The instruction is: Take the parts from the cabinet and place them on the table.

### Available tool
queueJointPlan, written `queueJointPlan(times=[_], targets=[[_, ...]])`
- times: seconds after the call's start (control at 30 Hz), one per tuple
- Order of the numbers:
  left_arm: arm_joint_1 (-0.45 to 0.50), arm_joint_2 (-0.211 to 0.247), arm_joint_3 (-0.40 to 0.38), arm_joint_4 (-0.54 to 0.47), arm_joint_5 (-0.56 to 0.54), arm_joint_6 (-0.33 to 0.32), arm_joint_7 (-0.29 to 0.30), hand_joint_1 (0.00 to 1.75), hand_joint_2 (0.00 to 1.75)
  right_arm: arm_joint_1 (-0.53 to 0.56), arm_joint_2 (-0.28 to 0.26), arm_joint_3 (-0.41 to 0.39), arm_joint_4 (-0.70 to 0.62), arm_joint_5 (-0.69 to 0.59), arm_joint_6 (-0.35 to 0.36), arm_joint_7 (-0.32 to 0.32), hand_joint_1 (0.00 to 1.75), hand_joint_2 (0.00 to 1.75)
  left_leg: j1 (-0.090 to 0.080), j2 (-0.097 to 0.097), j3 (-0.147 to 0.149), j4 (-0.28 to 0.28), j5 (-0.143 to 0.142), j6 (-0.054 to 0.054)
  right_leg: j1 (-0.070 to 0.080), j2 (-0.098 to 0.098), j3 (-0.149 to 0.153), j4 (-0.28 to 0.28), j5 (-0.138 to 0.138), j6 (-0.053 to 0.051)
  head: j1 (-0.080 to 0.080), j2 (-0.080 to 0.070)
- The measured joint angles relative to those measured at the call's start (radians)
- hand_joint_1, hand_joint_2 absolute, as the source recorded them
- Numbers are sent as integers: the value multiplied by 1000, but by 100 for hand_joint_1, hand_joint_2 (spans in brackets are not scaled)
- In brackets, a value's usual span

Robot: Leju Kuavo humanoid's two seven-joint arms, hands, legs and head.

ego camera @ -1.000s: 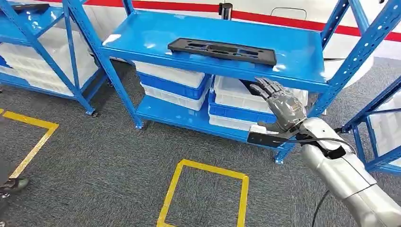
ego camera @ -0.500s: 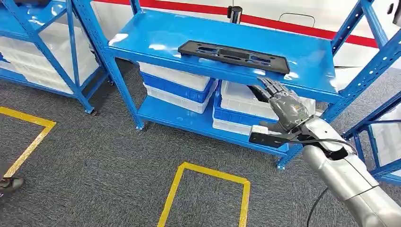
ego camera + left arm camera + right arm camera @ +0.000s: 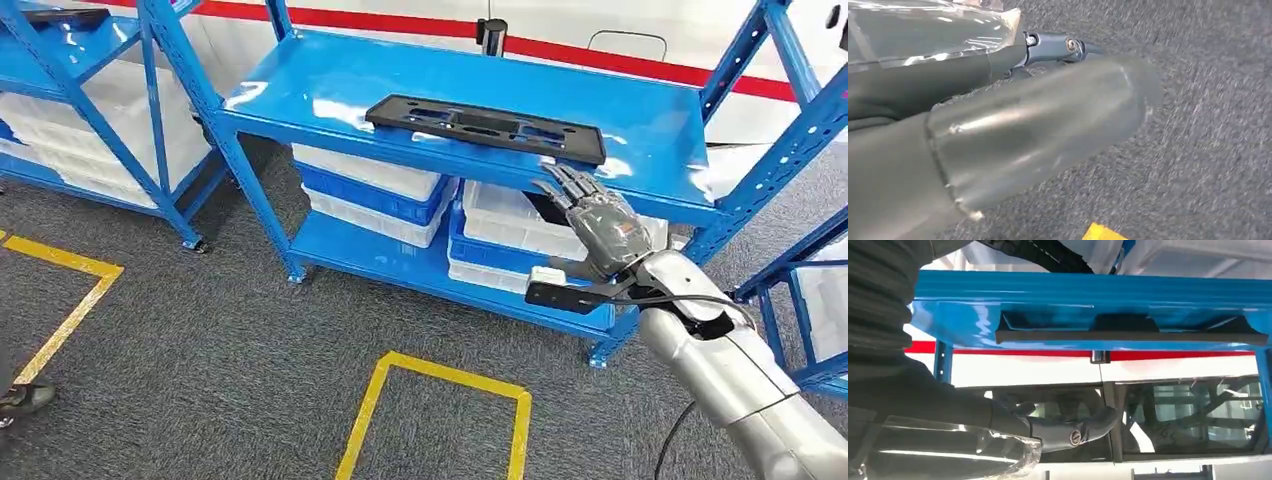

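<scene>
On top of the blue metal shelf (image 3: pixel 330 80) lies the part (image 3: pixel 487 128), a long, flat, black piece with holes cut through it. It sits near the front edge of the shiny shelf top. From the right wrist view the part (image 3: pixel 1130 335) looks like a thin dark strip along the blue edge.

Just below and in front of the part's right end is the right robot hand (image 3: pixel 598 222). It is grey and shiny, with its fingers held straight and a little apart, holding nothing. It does not touch the part. Its arm (image 3: pixel 735 375) is smooth, round silver metal.

Under the shelf top are stacked plastic bins (image 3: pixel 375 190), white and blue, with box shapes.

The left robot hand (image 3: pixel 998 135) hangs over the floor; I cannot tell how its fingers lie. The floor is rough grey carpet (image 3: pixel 200 340) with yellow tape lines (image 3: pixel 445 375) making a square. A shoe (image 3: pixel 25 398) shows at the left edge.
</scene>
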Motion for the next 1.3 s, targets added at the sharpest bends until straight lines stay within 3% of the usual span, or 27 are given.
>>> queueJointPlan(times=[0.03, 0.07, 0.1, 0.17, 0.2, 0.23, 0.33, 0.37, 0.4, 0.43, 0.5, 0.53, 0.57, 0.63, 0.7, 0.77, 0.83, 0.87, 0.9, 0.93, 1.03, 1.07, 1.1, 1.13, 1.2, 1.23, 1.3], targets=[[1, 0, 0, 0, 0, 0, 1, 0, 0, 2, 2, 0, 0, 0, 0, 0, 0, 175, 3, 1, -38, 54, -7, -4, 0, 0, 1, 0, -1, -1, -1, 0], [1, 0, 0, 0, 0, 0, 2, 0, 0, 2, 5, 1, 0, 2, 1, 0, 0, 175, 7, 3, -51, 53, 13, -7, 0, 1, 3, 0, -4, 0, 0, 0], [1, 0, 1, 0, 0, 0, 2, 0, 0, 2, 6, 1, 0, 2, 1, 0, 0, 175, 10, 5, -38, 8, 52, -9, -1, 1, 6, 0, -7, 1, -1, 0], [1, 0, 5, 0, 0, 0, 2, 0, 0, 0, 9, 0, 0, 2, 1, 0, 0, 175, 12, 6, 42, -167, 151, -7, -5, 2, 21, 0, -16, 12, -1, 0], [1, 0, 6, 0, 0, 0, 2, 0, 0, -2, 10, 0, 0, 2, 1, 0, 0, 175, 12, 9, 75, -237, 171, -5, -5, 2, 26, 0, -21, 17, -2, 0], [-1, 0, 7, 0, 0, 0, 2, 0, 0, -5, 10, 0, 0, 2, 2, 0, 0, 175, 5, 7, 86, -250, 155, -3, 7, 3, 23, 3, -26, 25, -2, 0], [0, 0, 10, 0, 0, -1, 3, 0, 0, -12, 11, -2, 0, 0, 2, -5, 0, 175, -6, 3, 85, -247, 149, 22, 6, 2, 29, -10, -28, 43, -1, 0], [-1, 0, 11, 0, 0, -1, 3, 0, 0, -15, 10, -3, 0, -1, 3, -6, 0, 175, -4, 3, 103, -259, 153, 32, 11, 1, 36, -12, -32, 52, -2, 0], [-1, 0, 12, 0, 0, -1, 3, 0, 0, -17, 9, -6, 1, -7, 3, -11, 0, 175, -2, 3, 113, -267, 157, 40, 4, 1, 27, 11, -45, 53, 0, 0], [-2, -1, 13, 0, 0, -1, 3, 0, 0, -23, 8, -6, 2, -9, 3, -15, 0, 175, -3, 2, 115, -267, 155, 47, 7, 1, 1, 67, -70, 46, 1, 0], [-3, -1, 14, 0, 1, -2, 3, 0, 0, -23, 5, -3, 8, -14, 5, -18, 0, 175, -6, 2, 117, -267, 150, 58, 6, 1, -99, 241, -131, 36, 2, 0], [-3, -1, 14, 0, 1, -2, 5, 0, 0, -20, 4, -2, 12, -15, 5, -18, 0, 175, -8, 1, 118, -267, 148, 60, 9, 2, -139, 303, -143, 38, 3, 0], [-2, -2, 14, 0, 1, -2, 6, 0, 0, -17, 3, -1, 14, -15, 5, -19, 0, 175, -12, -1, 120, -267, 146, 62, 9, 2, -157, 320, -136, 42, 3, 0], [-2, -4, 14, 0, 3, -2, 8, 0, 0, -17, 3, -1, 18, -16, 5, -21, 0, 175, -18, -5, 129, -267, 140, 63, 10, 2, -121, 209, -69, 55, 3, 0], [-2, -6, 15, 0, 3, -3, 8, 0, 0, -21, 3, -1, 19, -16, 5, -21, 0, 175, -20, -9, 140, -267, 131, 59, 13, 2, -37, 19, 13, 54, 4, 0], [-3, -7, 15, 0, 3, -2, 9, 0, 0, -26, 5, -1, 22, -16, 5, -22, 0, 175, -28, -12, 141, -263, 123, 50, 22, 4, -24, 2, 21, 33, 4, 0], [-1, -8, 16, 0, 3, -2, 9, 0, 0, -27, 7, 0, 26, -17, 5, -22, 0, 175, -24, -12, 143, -264, 119, 44, 23, 4, -25, 2, 18, 26, 4, 0], [-3, -8, 16, 0, 3, -2, 9, 0, 0, -27, 7, 0, 26, -17, 5, -22, 0, 175, -26, -12, 143, -262, 114, 36, 9, 4, -19, -4, 20, 18, 3, 0], [-2, -6, 16, -1, 3, -2, 9, 0, 0, -29, 10, 0, 26, -17, 4, -24, 0, 175, -20, -11, 141, -247, 105, 30, 6, 3, -12, -9, 22, 15, 5, 0], [-3, -7, 16, -1, 3, -2, 9, 0, 0, -34, 11, 0, 27, -17, 3, -26, 0, 175, -18, -6, 125, -207, 81, 24, 5, 2, -7, -9, 17, 3, -1, 0], [-1, -7, 24, 0, 4, -2, 10, 0, 0, -38, 21, 6, 35, -16, 3, -31, 0, 175, -2, -3, 1, 14, -8, 2, 5, 2, -1, -8, 11, -4, 0, 0], [0, -7, 24, 0, 4, -2, 10, 0, 0, -38, 23, 9, 39, -16, 3, -33, 0, 175, 3, 0, -24, 42, -4, -3, 5, 2, 0, -8, 10, -5, -1, 0], [0, -7, 25, 0, 4, -2, 10, 0, 0, -38, 25, 12, 42, -17, 3, -34, 0, 175, 9, 2, -26, 20, 26, -8, 4, 2, 2, -7, 8, -4, 0, 0], [-1, -6, 26, 0, 5, -2, 10, 0, 0, -39, 26, 15, 45, -17, 3, -36, 0, 175, 13, 5, -4, -41, 71, -12, 2, 3, 5, -7, 4, 0, -1, 0], [-1, -6, 29, 0, 5, -2, 10, 0, 0, -44, 30, 17, 49, -16, 1, -36, 0, 175, 21, 8, 77, -216, 164, -15, -2, 3, 15, -5, -4, 12, -1, 0], [-2, -6, 30, 0, 5, -2, 10, 0, 0, -49, 31, 18, 52, -15, 1, -37, 0, 175, 17, 7, 93, -249, 154, -15, 7, 4, 15, -1, -9, 20, -1, 0], [-3, -7, 30, 0, 5, -3, 10, 0, 0, -63, 37, 23, 56, -13, -1, -39, 0, 175, 12, 2, 90, -249, 152, 3, 9, 5, 13, -4, -13, 29, 3, 0]])
